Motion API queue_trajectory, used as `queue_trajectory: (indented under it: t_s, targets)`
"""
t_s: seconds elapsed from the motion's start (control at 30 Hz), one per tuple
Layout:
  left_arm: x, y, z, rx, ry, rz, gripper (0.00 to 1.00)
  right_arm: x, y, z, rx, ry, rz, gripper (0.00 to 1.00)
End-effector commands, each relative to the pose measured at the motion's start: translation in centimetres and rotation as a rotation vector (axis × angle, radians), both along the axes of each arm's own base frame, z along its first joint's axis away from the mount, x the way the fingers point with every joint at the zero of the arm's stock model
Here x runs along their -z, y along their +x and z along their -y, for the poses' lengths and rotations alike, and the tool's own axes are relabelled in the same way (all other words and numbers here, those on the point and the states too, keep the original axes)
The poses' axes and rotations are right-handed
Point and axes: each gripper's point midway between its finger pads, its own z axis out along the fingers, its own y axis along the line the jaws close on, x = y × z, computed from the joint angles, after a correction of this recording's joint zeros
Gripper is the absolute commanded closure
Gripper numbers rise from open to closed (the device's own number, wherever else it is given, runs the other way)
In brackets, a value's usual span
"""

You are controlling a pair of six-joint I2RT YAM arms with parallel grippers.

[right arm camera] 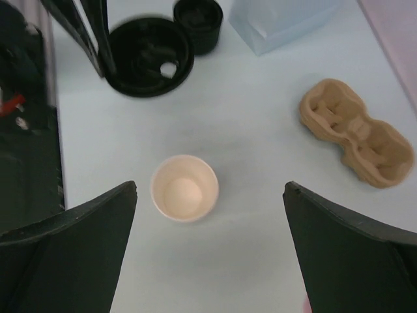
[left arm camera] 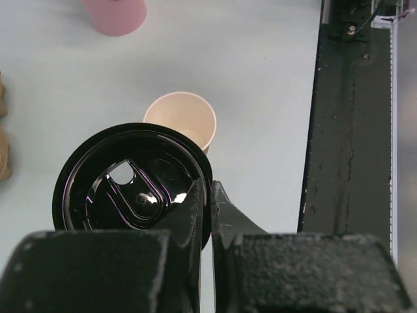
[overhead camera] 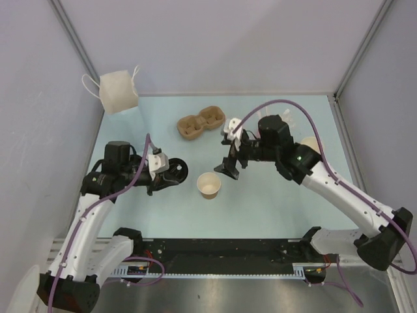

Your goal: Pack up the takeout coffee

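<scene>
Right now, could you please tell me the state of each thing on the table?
paper cup: upright, empty, no lid on.
black lid: off the cup, pinched at its rim by the left gripper.
left gripper: shut on the black lid.
right gripper: open, holding nothing.
cup carrier: empty, both wells.
</scene>
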Motion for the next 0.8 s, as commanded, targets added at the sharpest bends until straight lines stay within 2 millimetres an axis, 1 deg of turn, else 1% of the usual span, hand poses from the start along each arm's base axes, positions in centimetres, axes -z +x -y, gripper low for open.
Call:
queue_trajectory:
  t_s: [0.0,0.03,0.1,0.13,0.17,0.2,0.23,0.27,0.33,0.37,0.43,0.47,0.57,0.6,0.77]
  targets:
    - [-1.9,-1.5,0.8,0.084,-0.082,0.095,1.00,-6.4,-0.2,-3.1,-0.082,0.270,-0.264,0.01]
    - [-1.9,-1.5,0.8,0.077,-0.083,0.101,1.00,-5.8,0.4,-3.9,-0.091,0.279,-0.334,0.02]
    - [-1.7,-2.0,0.7,0.081,-0.086,0.112,1.00,-6.9,0.4,-5.0,-0.131,0.337,-0.481,0.05]
    - [-1.7,-2.0,0.7,0.080,-0.085,0.118,1.00,-5.5,1.2,-6.0,-0.135,0.325,-0.560,0.06]
    - [-1.5,-2.0,0.6,0.077,-0.082,0.118,1.00,-5.2,0.9,-6.4,-0.176,0.322,-0.615,0.08]
    - [-1.5,-2.1,0.6,0.073,-0.082,0.130,1.00,-5.6,1.0,-6.8,-0.185,0.338,-0.670,0.09]
    - [-1.5,-2.1,0.6,0.070,-0.084,0.136,1.00,-4.8,1.3,-7.2,-0.189,0.329,-0.703,0.09]
    - [-1.3,-2.1,0.6,0.069,-0.084,0.134,1.00,-3.5,1.7,-7.8,-0.184,0.314,-0.744,0.10]
    - [-1.4,-2.1,0.6,0.070,-0.086,0.152,1.00,-2.5,2.0,-8.6,-0.178,0.304,-0.774,0.11]
    - [-1.4,-2.2,0.6,0.070,-0.087,0.157,1.00,-1.2,2.2,-9.0,-0.169,0.287,-0.807,0.11]
    - [-1.3,-2.1,0.5,0.068,-0.086,0.165,1.00,-1.0,2.1,-9.7,-0.187,0.292,-0.833,0.12]
    - [-1.3,-2.1,0.5,0.067,-0.085,0.168,1.00,-0.5,2.1,-10.0,-0.192,0.288,-0.845,0.12]
    - [-1.1,-1.8,0.5,0.057,-0.081,0.173,1.00,0.2,1.2,-10.7,-0.221,0.267,-0.880,0.12]
    - [-1.0,-1.8,0.4,0.054,-0.080,0.172,1.00,0.4,0.5,-11.1,-0.236,0.255,-0.888,0.12]
    - [-1.1,-1.7,0.4,0.049,-0.079,0.183,1.00,1.7,-1.1,-12.1,-0.266,0.209,-0.869,0.12]
